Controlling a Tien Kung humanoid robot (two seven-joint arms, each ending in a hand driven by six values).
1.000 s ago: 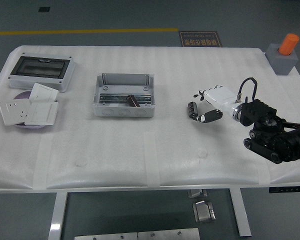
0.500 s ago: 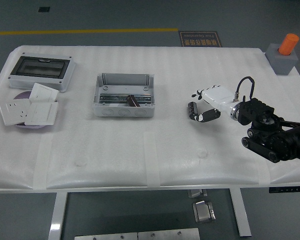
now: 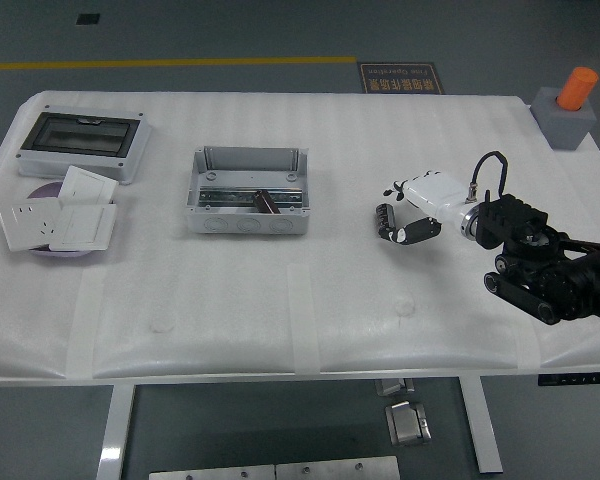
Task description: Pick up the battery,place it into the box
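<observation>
An open grey box (image 3: 248,190) stands left of the table's middle. Inside it a small dark battery (image 3: 265,201) lies tilted on the metal rail. My right hand (image 3: 402,217), white with black fingers, hovers low over the table well to the right of the box, apart from it. Its fingers are loosely bent downward and hold nothing. The black right arm (image 3: 540,265) enters from the right edge. No left arm shows.
A grey enclosure with a dark see-through lid (image 3: 81,145) sits at the back left. In front of it, white socket plates (image 3: 58,221) lie on a purple disc. A grey block with an orange cylinder (image 3: 569,107) stands at the back right corner.
The right hand shifted slightly left from one second ago, then stayed nearly still. The battery and box have not moved.
</observation>
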